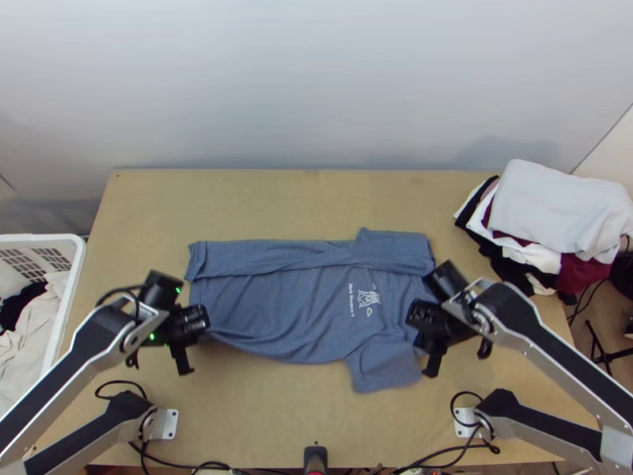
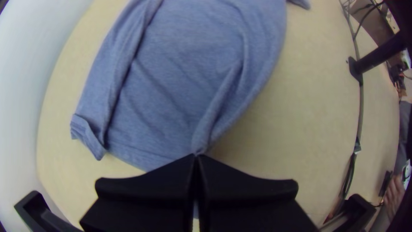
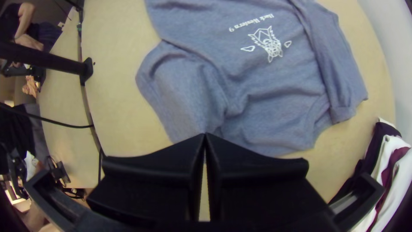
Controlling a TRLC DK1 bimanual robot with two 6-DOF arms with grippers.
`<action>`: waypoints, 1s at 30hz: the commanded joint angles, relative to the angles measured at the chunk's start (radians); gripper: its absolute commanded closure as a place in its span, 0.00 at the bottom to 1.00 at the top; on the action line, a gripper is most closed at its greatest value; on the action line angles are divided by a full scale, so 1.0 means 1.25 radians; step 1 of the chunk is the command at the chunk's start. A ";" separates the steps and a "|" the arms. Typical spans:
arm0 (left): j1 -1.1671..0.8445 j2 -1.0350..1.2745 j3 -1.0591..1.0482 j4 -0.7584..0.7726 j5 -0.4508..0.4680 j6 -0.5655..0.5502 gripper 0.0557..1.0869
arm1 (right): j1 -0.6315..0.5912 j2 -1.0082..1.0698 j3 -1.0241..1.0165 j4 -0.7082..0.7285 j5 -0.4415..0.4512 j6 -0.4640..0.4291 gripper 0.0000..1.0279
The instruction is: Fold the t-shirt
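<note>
T-shirt (image 1: pixel 293 309)'s being held well in from the table (image 1: pixel 237 404) edges, far side folded in, near side unfolded: hem's being pinched by the left fingers (image 2: pixel 159 184), sleeve by the right fingers (image 3: pixel 159 167).

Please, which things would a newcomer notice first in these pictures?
First, the blue-grey t-shirt with white print, spread across the table, far side folded over. Then the left hand and right hand at the t-shirt's near side, and the pile of clothes at the table's right edge.
</note>
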 commanded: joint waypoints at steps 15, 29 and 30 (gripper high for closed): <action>0.233 0.349 0.340 0.049 0.070 0.036 0.96 | -0.305 0.323 0.369 -0.064 -0.019 -0.182 0.97; 0.226 0.439 0.332 0.051 0.067 0.034 0.96 | -0.372 0.592 0.576 -0.061 -0.046 -0.203 0.97; 0.229 0.444 0.332 0.056 0.066 0.034 0.96 | -0.371 0.603 0.585 -0.056 -0.047 -0.200 0.97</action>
